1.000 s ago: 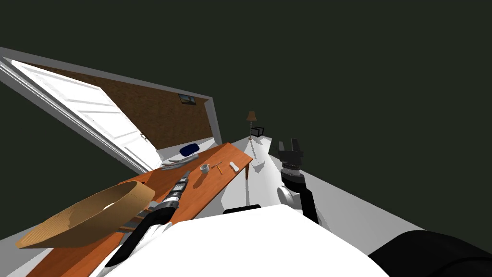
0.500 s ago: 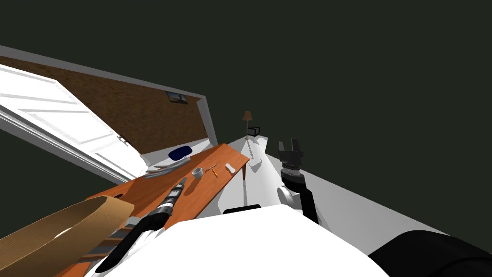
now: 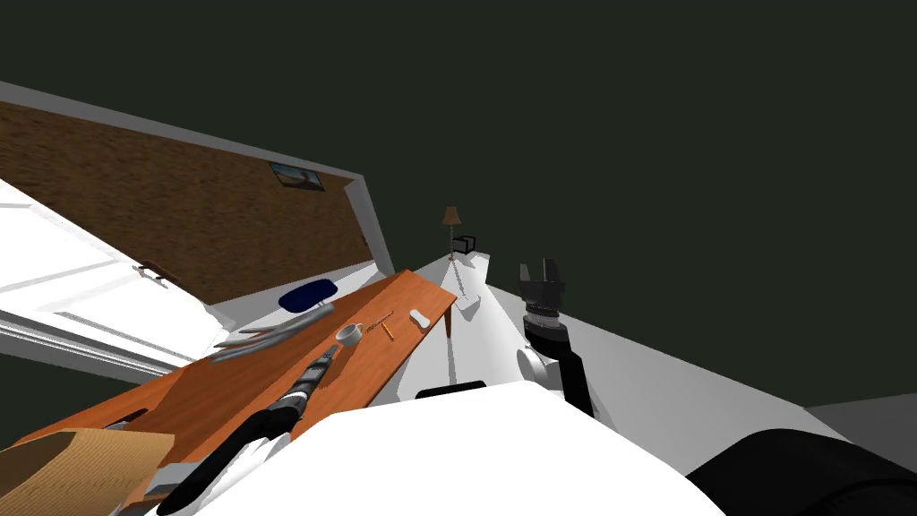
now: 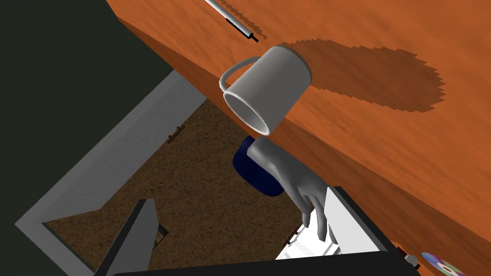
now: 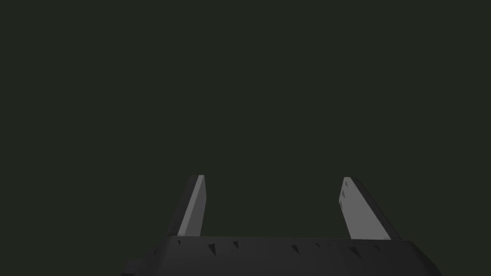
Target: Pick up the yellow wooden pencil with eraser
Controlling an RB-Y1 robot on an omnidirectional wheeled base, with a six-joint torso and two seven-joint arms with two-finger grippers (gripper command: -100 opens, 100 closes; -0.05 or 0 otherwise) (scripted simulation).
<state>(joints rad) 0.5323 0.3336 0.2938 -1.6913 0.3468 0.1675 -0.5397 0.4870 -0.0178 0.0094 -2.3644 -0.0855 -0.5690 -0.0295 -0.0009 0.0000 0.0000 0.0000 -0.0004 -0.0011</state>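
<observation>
– Brown is the big wall far on the left, and a white door stands open in front of it. What is the next biggest thing?
– The long orange wood table. It runs from near left to far right. At its near left end sits a tan basket.
– And the arms?
– The left arm lies out over the table. The left gripper has its two fingers spread wide. It hangs near a grey mug and does not touch it. The right gripper is up in the air, to the right of the table, with its fingers wide too.
– What is the dark blue lump?
– I cannot tell. It sits past the far left side of the table. A grey glove shape shows near it.
– Where is the yellow pencil?
– Flat on the far part of the table, just right of the mug and left of a small white thing. It is well ahead of the left gripper. A thin grey pen lies just past the mug.
– Anything tinier?
– A shiny disc on the table, close by the left gripper.
</observation>
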